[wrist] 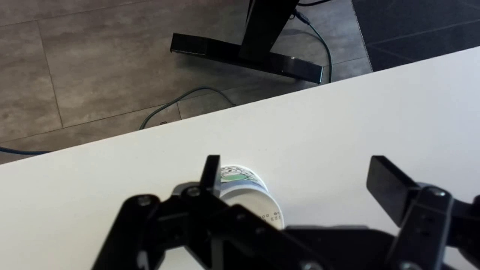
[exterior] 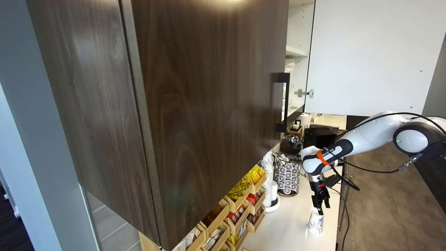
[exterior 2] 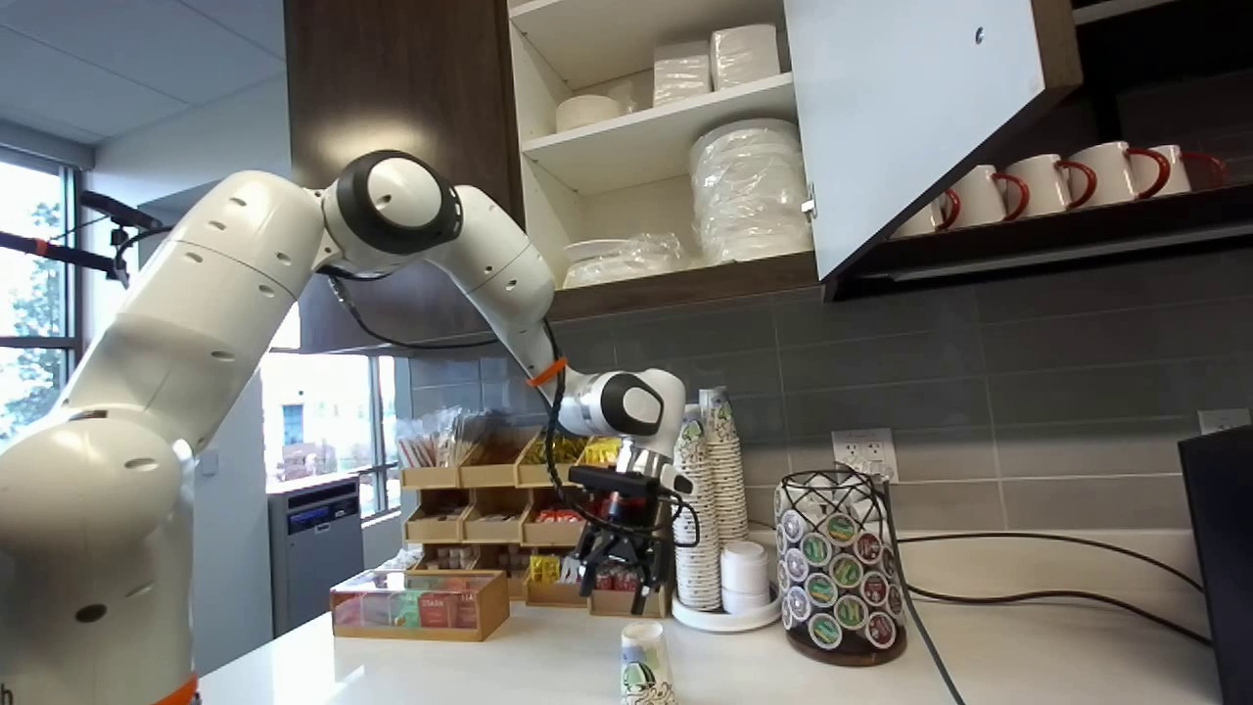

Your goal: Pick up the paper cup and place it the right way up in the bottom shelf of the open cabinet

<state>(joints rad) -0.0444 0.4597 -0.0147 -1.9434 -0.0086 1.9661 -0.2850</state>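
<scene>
The paper cup (exterior: 315,223) stands upside down on the white counter, its printed side also showing on the cup (exterior 2: 644,671) near the lower edge of an exterior view. Just above it, my gripper (exterior: 323,209) points downward; the gripper (exterior 2: 614,599) is open and empty. In the wrist view the cup (wrist: 251,198) shows its recessed base, partly hidden behind one of the fingers (wrist: 212,174), off-centre in the wide gap of the gripper (wrist: 296,168). The open cabinet (exterior 2: 636,215) has a pale interior; wrapped plates sit on its bottom shelf (exterior 2: 700,283), seen nearly edge-on.
Tall cup stacks (exterior 2: 697,529) and a coffee-pod carousel (exterior 2: 842,578) line the counter's back. Beside them stand a drawer organizer (exterior 2: 494,531) and a tea box (exterior 2: 421,605). The cabinet's white door (exterior 2: 910,117) swings outward. A large brown door (exterior: 216,97) fills much of an exterior view.
</scene>
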